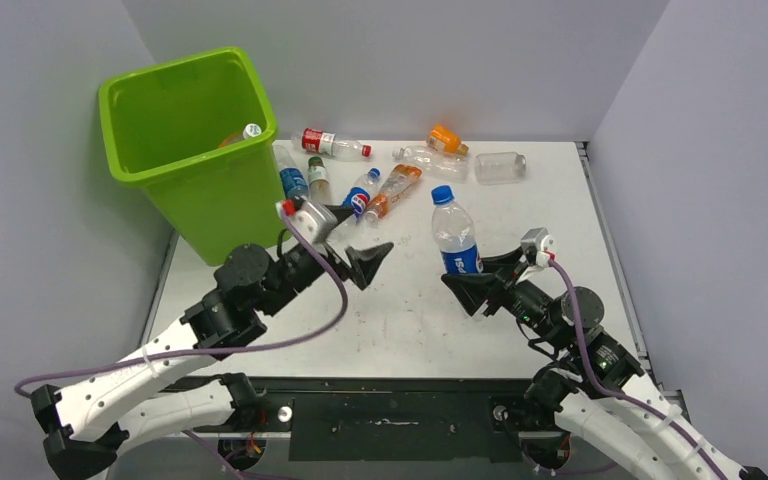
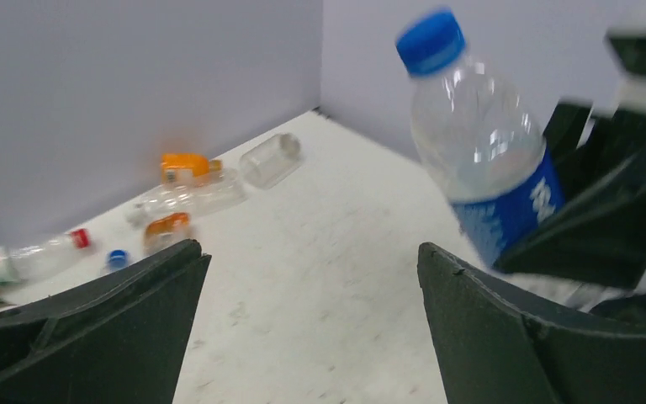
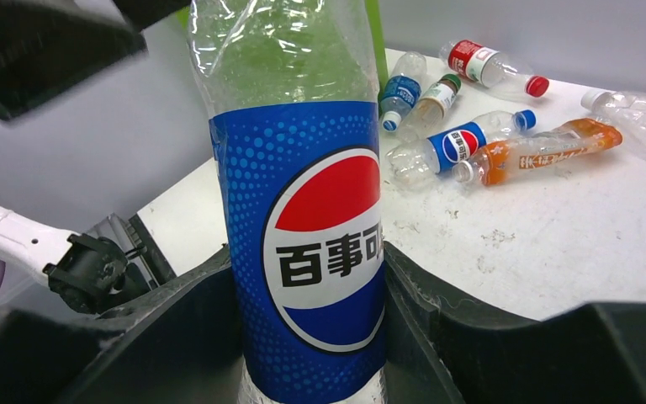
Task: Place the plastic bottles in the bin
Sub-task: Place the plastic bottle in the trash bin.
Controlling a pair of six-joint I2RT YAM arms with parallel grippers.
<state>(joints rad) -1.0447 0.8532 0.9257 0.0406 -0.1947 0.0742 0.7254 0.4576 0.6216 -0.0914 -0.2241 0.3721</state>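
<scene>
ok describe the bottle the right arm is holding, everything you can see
A small clear plastic bottle with a blue cap and a blue label bearing a red, white and blue roundel and Chinese characters. It looks empty, its upper wall creased. It is held nearly upright, cap up, clamped at the label by the right pincer alone.

I'm holding the blue-labelled Pepsi bottle (image 3: 303,210) upright in the right gripper (image 3: 311,337), its dark fingers (image 3: 168,337) pressing on both sides of the label. Beyond it, I'm seeing an orange bottle (image 3: 538,150), a blue-capped Pepsi bottle (image 3: 463,143) and a red-capped bottle (image 3: 496,67) lying on the white table (image 3: 572,261).
</scene>
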